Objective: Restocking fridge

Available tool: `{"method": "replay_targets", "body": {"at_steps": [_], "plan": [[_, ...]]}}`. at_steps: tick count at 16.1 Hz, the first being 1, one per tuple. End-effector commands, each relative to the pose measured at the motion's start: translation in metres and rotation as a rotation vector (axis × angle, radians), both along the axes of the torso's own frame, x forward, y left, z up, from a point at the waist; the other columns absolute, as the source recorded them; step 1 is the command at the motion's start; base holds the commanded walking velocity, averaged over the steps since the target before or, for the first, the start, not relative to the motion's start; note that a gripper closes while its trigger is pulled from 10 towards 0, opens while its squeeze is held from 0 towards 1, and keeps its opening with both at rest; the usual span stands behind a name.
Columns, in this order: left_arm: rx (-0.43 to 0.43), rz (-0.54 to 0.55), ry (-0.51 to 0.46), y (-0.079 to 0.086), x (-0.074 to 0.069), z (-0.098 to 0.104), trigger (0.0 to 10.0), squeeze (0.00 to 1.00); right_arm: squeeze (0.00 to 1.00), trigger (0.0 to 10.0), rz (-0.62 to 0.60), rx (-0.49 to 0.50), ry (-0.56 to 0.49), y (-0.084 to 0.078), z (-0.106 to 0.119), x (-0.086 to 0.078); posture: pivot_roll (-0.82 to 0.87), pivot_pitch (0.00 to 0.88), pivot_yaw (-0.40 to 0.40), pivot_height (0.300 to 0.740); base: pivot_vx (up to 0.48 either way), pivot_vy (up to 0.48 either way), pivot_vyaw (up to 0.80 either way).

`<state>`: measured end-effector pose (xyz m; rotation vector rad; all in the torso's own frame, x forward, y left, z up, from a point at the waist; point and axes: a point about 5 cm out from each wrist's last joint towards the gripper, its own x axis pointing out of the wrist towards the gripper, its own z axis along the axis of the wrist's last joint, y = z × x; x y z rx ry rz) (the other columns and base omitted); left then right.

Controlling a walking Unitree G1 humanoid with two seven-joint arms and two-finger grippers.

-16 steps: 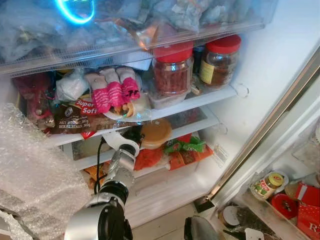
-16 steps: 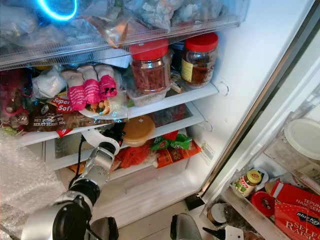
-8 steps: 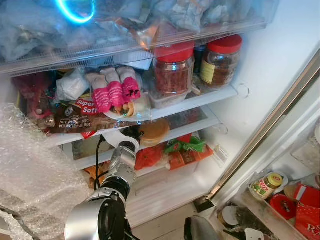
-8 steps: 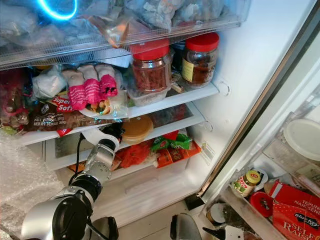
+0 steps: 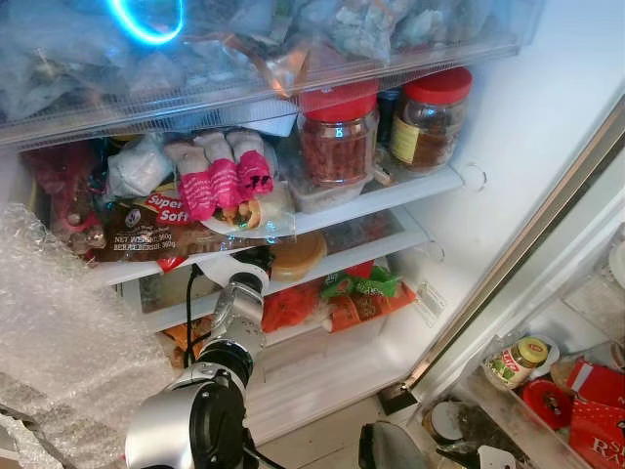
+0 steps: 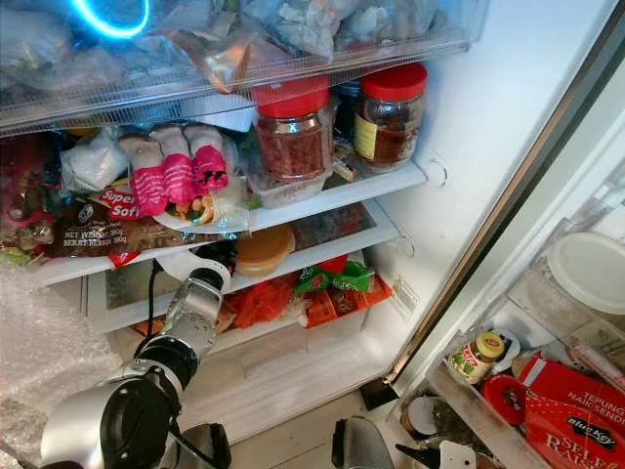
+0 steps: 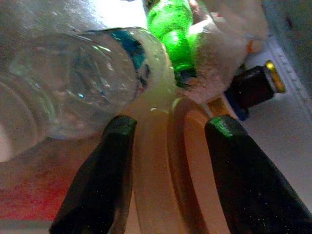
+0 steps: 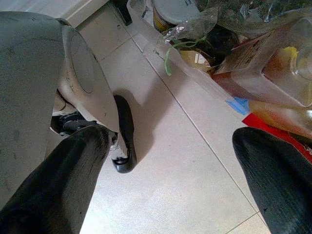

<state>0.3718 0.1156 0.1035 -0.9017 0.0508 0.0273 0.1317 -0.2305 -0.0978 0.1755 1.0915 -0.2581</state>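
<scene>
Left gripper point(image 7: 168, 146) is inside the fridge on the middle shelf point(image 5: 391, 249), fingers spread around the orange tub point(image 5: 298, 256) and not clearly clamping it. The tub sits on that shelf near its front edge, under the upper shelf point(image 5: 410, 191).

Risks, as I judge them:
- The tub is close to the front edge, so a pull-back with a finger still dragging on the lid could tip it off.
- Pushing deeper would shove it into the clear bottle point(image 7: 83, 83) and green bottle point(image 7: 173, 34) lying just behind it.
- The wrist is tight under the bread bag point(image 5: 146, 234) and could snag it on lifting.

The left wrist view shows the bottles and a dark bottle point(image 7: 253, 87) at the back; the eye views hide these but show the shelf edge. The right gripper point(image 8: 170, 180) hangs idle over the floor, fingers wide apart.
</scene>
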Motion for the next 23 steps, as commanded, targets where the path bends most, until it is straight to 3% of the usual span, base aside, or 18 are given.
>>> {"method": "replay_targets", "body": {"at_steps": [1,10,13,23], "plan": [[-0.027,-0.014,-0.026,0.001,0.002,0.005,10.0,0.0,0.0,10.0,-0.012,0.003,0.008,0.0,-0.001,-0.003,-0.24,0.068,-0.012,0.632,0.0,0.0,0.0],[-0.164,-0.012,-0.013,0.015,-0.011,-0.013,10.0,0.0,0.0,10.0,-0.012,0.009,0.006,0.0,-0.001,-0.002,-0.23,0.066,-0.008,0.632,0.0,0.0,0.0],[-0.123,-0.013,-0.001,0.022,-0.017,-0.019,10.0,0.0,0.0,10.0,-0.013,0.01,0.009,0.0,-0.001,-0.003,-0.23,0.067,-0.007,0.632,0.0,0.0,0.0],[-0.131,-0.1,-0.037,0.029,-0.04,-0.025,10.0,0.0,0.0,10.0,-0.011,0.009,0.009,-0.001,-0.001,-0.004,-0.22,0.072,-0.009,0.632,0.0,0.0,0.0]]}}
